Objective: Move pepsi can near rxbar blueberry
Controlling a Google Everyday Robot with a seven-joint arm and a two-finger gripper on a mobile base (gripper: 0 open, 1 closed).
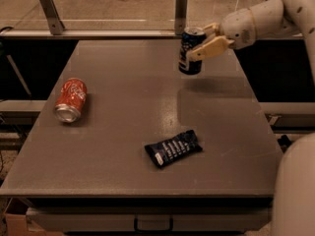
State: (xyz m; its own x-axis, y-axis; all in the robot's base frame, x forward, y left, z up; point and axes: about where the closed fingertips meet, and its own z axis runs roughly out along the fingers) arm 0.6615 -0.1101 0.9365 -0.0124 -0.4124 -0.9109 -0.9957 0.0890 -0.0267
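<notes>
Clasping the pepsi can (pixel 190 53) at upper right, the gripper (pixel 198 42) should carry it upright to just beside the lower-centre rxbar blueberry (pixel 173 148).

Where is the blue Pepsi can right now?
In the camera view, the pepsi can is held by the claw over the table's far right part, beyond the rxbar blueberry near the front.
</notes>
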